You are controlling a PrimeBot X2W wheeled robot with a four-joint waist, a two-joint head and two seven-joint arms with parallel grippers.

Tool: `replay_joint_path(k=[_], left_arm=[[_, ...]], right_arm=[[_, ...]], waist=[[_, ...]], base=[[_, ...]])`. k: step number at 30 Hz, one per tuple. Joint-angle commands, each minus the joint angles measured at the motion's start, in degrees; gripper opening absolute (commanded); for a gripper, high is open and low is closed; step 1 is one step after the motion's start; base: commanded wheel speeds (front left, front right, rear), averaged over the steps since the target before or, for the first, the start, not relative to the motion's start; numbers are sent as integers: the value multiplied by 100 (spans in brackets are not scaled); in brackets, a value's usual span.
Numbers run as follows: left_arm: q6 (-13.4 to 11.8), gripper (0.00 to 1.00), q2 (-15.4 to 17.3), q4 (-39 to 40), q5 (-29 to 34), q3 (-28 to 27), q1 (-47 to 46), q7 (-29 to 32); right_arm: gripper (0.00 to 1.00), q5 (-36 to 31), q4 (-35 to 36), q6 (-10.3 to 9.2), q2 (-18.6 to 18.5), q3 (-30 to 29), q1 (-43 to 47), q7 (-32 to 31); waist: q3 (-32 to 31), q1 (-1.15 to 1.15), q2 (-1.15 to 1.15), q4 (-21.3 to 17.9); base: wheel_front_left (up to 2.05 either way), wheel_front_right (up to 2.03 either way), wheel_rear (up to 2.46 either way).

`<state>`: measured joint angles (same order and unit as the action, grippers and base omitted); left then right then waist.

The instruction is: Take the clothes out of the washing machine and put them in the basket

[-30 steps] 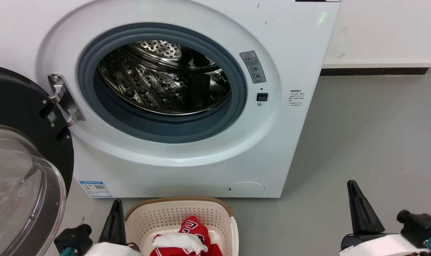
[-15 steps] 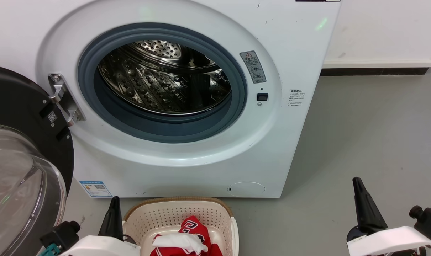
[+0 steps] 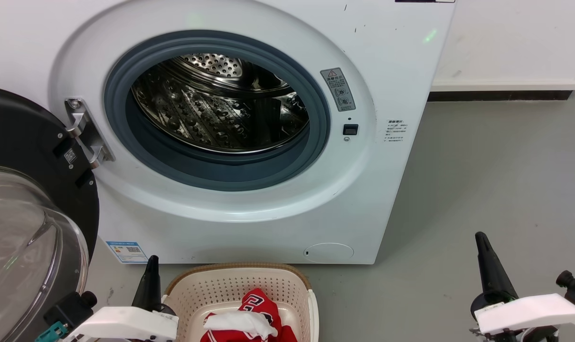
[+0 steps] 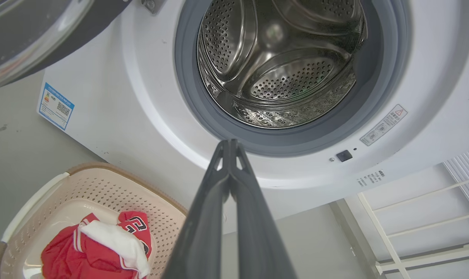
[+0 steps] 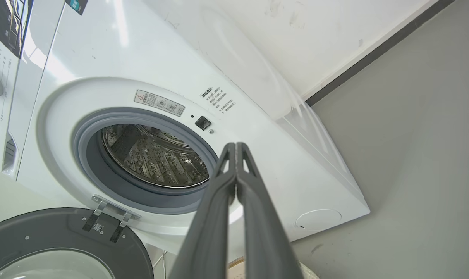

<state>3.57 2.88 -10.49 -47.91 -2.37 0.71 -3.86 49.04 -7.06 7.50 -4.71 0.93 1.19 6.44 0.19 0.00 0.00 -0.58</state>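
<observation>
The white washing machine [image 3: 249, 228] stands with its black-rimmed glass door [image 3: 26, 228] swung open to the left. Its steel drum [image 3: 221, 102] holds nothing that I can see, as in the left wrist view [image 4: 280, 58]. The cream basket [image 3: 240, 289] sits on the floor below the porthole with the red clothes [image 3: 261, 304] and a white cloth [image 3: 240, 322] inside. My left gripper [image 3: 152, 260] is shut and empty, just left of the basket; its fingertips [image 4: 229, 144] meet. My right gripper [image 3: 480, 235] is shut and empty over the floor at the lower right [image 5: 234, 145].
Grey floor [image 3: 496, 166] stretches to the right of the machine up to a white wall with a dark skirting [image 3: 501, 95]. A white wire rack [image 4: 420, 217] shows in the left wrist view beside the machine.
Both arms have turned and shifted: the left gripper slid slightly left, the right gripper moved right and a little up the view. Basket and clothes stayed put.
</observation>
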Motion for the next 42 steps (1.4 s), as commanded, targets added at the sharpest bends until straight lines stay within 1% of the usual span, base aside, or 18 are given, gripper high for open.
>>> replay_joint_path(k=[1,19,42], left_arm=[[48,0,3,35,-217,-40,-144,45],[162,0,2,-82,-1476,-155,-318,346],[266,0,1,-205,-2817,-281,-513,671]], right_arm=[[0,247,12,0,-40,-24,-158,-47],[0,1552,-192,0,-50,-142,-334,-345],[0,2910,-416,0,-36,-294,-530,-681]], waist=[[0,0,0,2],[0,0,0,15],[0,0,0,32]], base=[[0,0,0],[0,0,0],[0,0,0]])
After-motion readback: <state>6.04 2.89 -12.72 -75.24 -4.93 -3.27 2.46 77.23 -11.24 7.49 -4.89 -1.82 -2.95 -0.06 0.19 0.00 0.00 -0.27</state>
